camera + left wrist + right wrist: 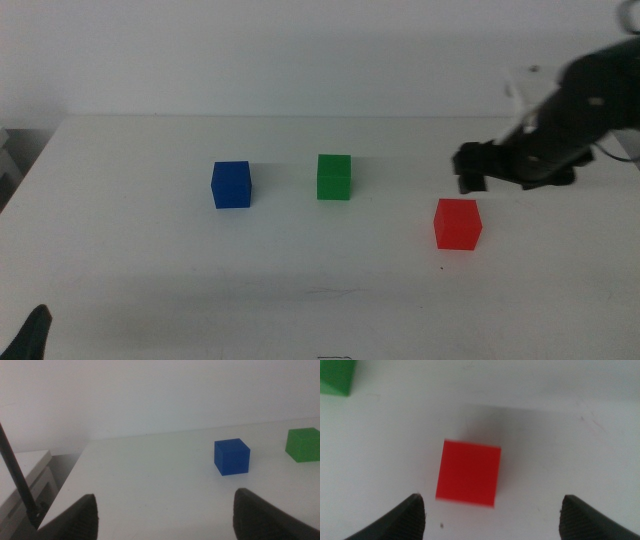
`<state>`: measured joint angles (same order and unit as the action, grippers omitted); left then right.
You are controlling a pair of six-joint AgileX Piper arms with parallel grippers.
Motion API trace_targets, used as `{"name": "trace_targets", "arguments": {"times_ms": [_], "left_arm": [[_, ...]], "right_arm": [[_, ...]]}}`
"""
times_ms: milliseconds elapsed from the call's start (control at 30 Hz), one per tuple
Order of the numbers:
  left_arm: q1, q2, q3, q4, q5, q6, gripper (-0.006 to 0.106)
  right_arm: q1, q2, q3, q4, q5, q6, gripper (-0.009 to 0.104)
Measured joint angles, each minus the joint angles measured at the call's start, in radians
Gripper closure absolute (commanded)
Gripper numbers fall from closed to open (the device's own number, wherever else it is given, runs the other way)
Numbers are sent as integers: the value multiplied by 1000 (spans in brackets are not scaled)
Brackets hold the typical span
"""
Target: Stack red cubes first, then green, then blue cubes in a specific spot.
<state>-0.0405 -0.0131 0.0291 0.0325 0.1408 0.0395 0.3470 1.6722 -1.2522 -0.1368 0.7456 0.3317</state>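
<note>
The red cube [458, 223] rests on the white table at the right; in the right wrist view the red cube [469, 472] lies just ahead of my wide-apart jaws. My right gripper [472, 170] hovers open a little behind and above it, holding nothing. Near the table's middle stands the green cube [334, 177], with the blue cube [231, 184] to its left. The left wrist view shows the blue cube [232, 456] and the green cube [303, 444] ahead of my open left gripper [165, 512], which waits at the bottom left corner [30, 335] of the middle view.
A white wall rises behind the table [150, 260]. Bare white tabletop lies in front of the three cubes. A thin dark rod [17, 477] and a pale cabinet edge [25, 472] show off the table's left side in the left wrist view.
</note>
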Motion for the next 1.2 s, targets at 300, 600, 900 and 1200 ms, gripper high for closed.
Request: {"name": "trace_targets", "arguments": {"times_ms": [300, 600, 900, 1200], "left_arm": [[0, 0, 0, 0, 0, 0, 10], [0, 0, 0, 0, 0, 0, 10], [0, 0, 0, 0, 0, 0, 10], [0, 0, 0, 0, 0, 0, 10]], "right_arm": [[47, 235, -196, -70, 111, 119, 11], [47, 342, -202, -55, 94, 131, 18], [48, 365, -206, -55, 91, 169, 96], [157, 301, -222, -55, 166, 260, 96]]}}
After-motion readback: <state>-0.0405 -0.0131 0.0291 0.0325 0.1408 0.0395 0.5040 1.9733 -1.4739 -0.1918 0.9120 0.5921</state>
